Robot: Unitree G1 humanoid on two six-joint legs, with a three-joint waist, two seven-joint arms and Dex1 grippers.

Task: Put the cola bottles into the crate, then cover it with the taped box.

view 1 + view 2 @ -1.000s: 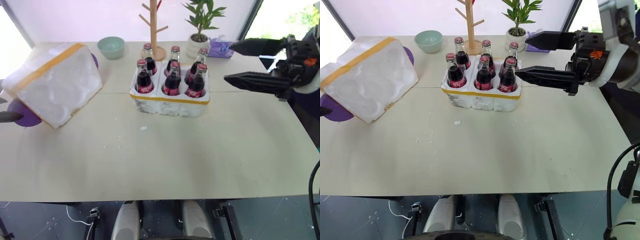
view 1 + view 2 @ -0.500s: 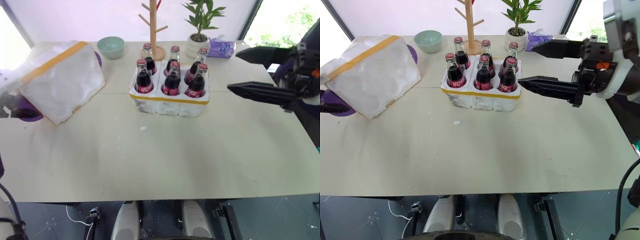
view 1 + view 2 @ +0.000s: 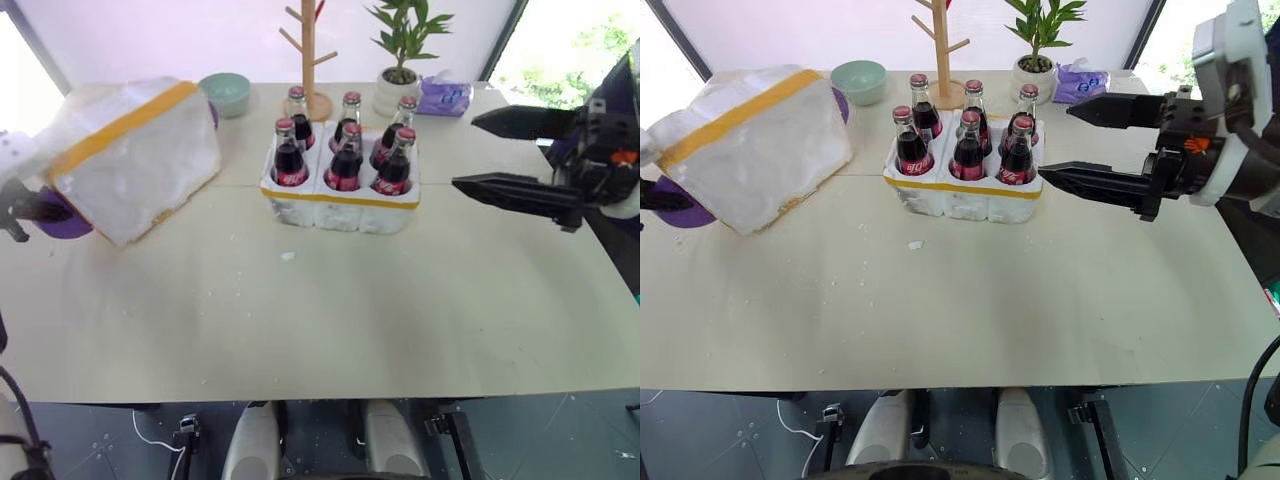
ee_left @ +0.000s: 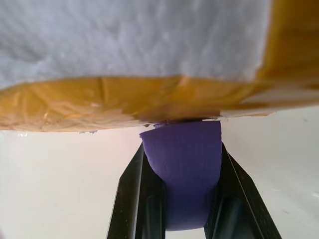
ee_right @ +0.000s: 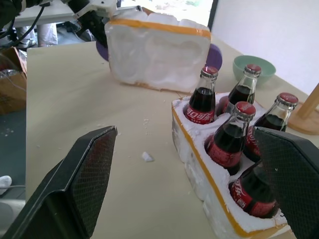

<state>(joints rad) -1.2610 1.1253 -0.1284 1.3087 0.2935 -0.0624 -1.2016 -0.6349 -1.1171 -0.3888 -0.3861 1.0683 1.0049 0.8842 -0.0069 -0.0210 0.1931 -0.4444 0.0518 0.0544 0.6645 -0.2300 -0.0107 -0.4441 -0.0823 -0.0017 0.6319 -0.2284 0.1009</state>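
Styrofoam taped box (image 3: 135, 160) sits tilted at the worktop's (image 3: 320, 310) left, with a purple handle at each end, my left pincer (image 4: 182, 219) clamped on the left one. Six cola bottles (image 3: 346, 150) stand in the crate (image 3: 338, 205) mid-worktop. My right pincer (image 3: 1065, 145) hovers wide just right of the crate, holding nothing.

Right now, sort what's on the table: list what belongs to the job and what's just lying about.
Job:
- cola bottles, all six in the crate
- taped box, tilted, held by its purple handle
- left hand, shut on the box's purple handle

Lying about:
- green bowl
- wooden rack
- potted plant
- tissue pack
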